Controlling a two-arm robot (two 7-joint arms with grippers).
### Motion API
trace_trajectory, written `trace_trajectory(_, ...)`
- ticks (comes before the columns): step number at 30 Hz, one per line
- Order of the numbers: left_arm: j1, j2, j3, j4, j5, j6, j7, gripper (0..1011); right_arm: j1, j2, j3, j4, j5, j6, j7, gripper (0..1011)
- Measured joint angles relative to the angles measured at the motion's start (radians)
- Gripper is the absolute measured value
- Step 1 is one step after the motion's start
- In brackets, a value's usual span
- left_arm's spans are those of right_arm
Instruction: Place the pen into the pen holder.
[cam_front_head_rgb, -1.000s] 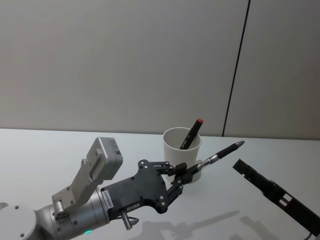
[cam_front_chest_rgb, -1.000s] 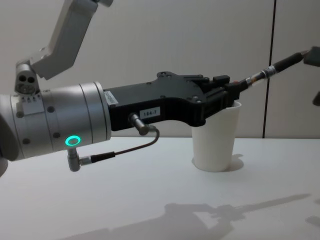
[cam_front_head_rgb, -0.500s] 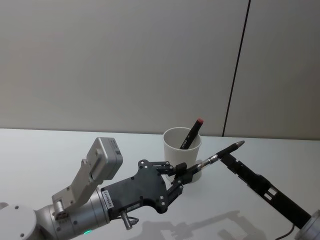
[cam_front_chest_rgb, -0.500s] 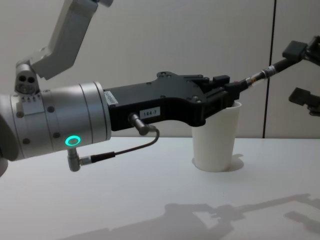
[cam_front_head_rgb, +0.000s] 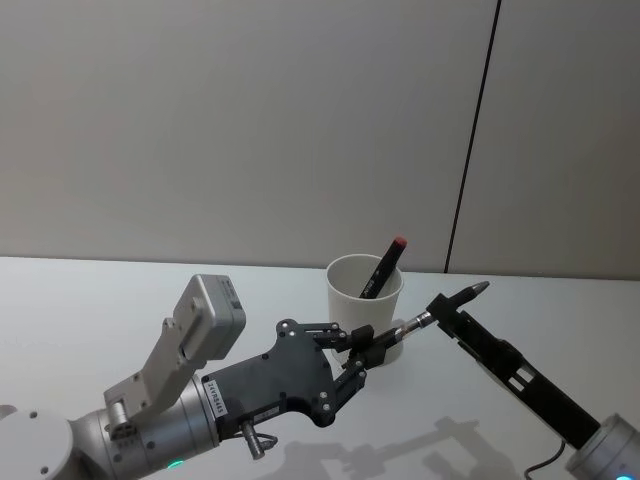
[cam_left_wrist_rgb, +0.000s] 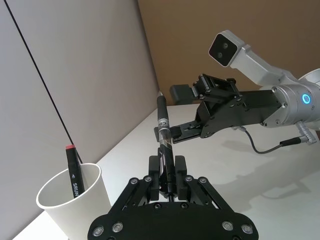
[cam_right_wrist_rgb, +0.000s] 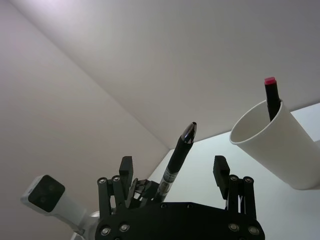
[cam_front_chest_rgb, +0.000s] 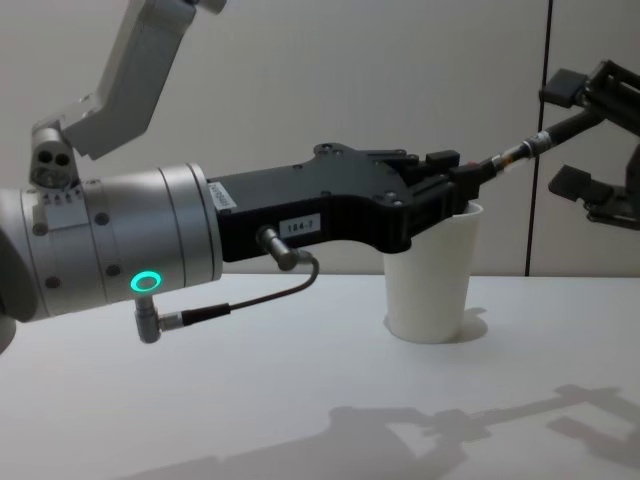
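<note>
The left gripper (cam_front_head_rgb: 372, 345) pinched a slim black pen (cam_front_head_rgb: 440, 306) by its lower end, its clear, metal-banded section just beyond the fingers, held above the table (cam_front_head_rgb: 90, 300) beside the pen holder (cam_front_head_rgb: 363, 305), a smooth tapered white paper cup. The right gripper (cam_right_wrist_rgb: 175, 172) stood spread, one finger either side of the pen's tip. A red-capped black marker (cam_front_head_rgb: 384, 264) (white lettering, unreadable) leaned in the cup.
</note>
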Motion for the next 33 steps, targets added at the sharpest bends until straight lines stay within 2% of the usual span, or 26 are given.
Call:
trace_trajectory(21, 0.000, 0.000, 0.000, 0.000, 0.000, 0.000, 0.000, 186, 0.006, -0.027, -0.020, 0.012, 0.015, -0.049, -0.005, 994)
trace_trajectory(25, 0.000, 0.000, 0.000, 0.000, 0.000, 0.000, 0.000, 186, 0.006, -0.029, -0.021, 0.012, 0.016, -0.054, -0.006, 918)
trace_trajectory(26, 0.000, 0.000, 0.000, 0.000, 0.000, 0.000, 0.000, 186, 0.006, -0.029, -0.022, 0.012, 0.016, -0.056, -0.006, 869)
trace_trajectory(28, 0.000, 0.000, 0.000, 0.000, 0.000, 0.000, 0.000, 186, 0.006, -0.030, -0.023, 0.012, 0.017, -0.058, -0.006, 837)
trace_trajectory(29, 0.000, 0.000, 0.000, 0.000, 0.000, 0.000, 0.000, 185, 0.006, -0.031, -0.023, 0.012, 0.017, -0.059, -0.007, 781)
trace_trajectory(32, 0.000, 0.000, 0.000, 0.000, 0.000, 0.000, 0.000, 186, 0.006, -0.031, -0.024, 0.012, 0.017, -0.060, -0.007, 728)
trace_trajectory(33, 0.000, 0.000, 0.000, 0.000, 0.000, 0.000, 0.000, 186, 0.006, -0.032, -0.024, 0.012, 0.017, -0.061, -0.007, 673)
